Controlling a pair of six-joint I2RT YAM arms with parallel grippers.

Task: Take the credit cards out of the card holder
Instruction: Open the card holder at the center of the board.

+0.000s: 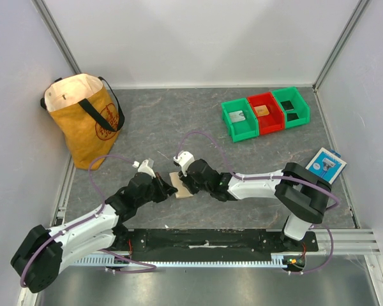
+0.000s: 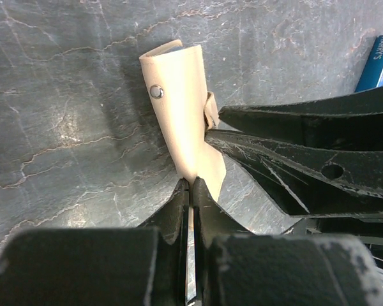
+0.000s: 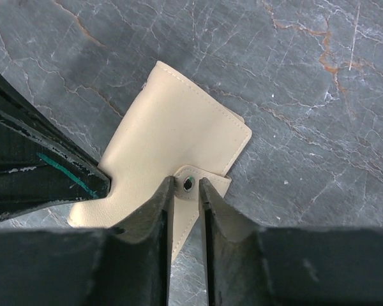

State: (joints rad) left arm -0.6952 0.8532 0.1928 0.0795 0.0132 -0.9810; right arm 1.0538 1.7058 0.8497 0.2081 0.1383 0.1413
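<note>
Stretched low and inward, wrists nearly meeting; clamped tight on the card holder point(image 3: 179, 134) with the left gripper point(image 2: 190, 185), set narrowly about its tab point(image 2: 210, 118) with the right gripper point(image 3: 185, 186).

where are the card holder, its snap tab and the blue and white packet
card holder point(image 3: 179, 127), right wrist view, middle of its tan outer face
snap tab point(image 3: 189, 185), right wrist view, on the metal snap
blue-and-white packet point(image 1: 325, 165), top external view, centre of its upper face

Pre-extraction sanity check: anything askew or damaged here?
Only the card holder: it's bowed, one edge pinched in the left gripper, the right gripper straddling its snap tab. No damage or spill visible.
</note>
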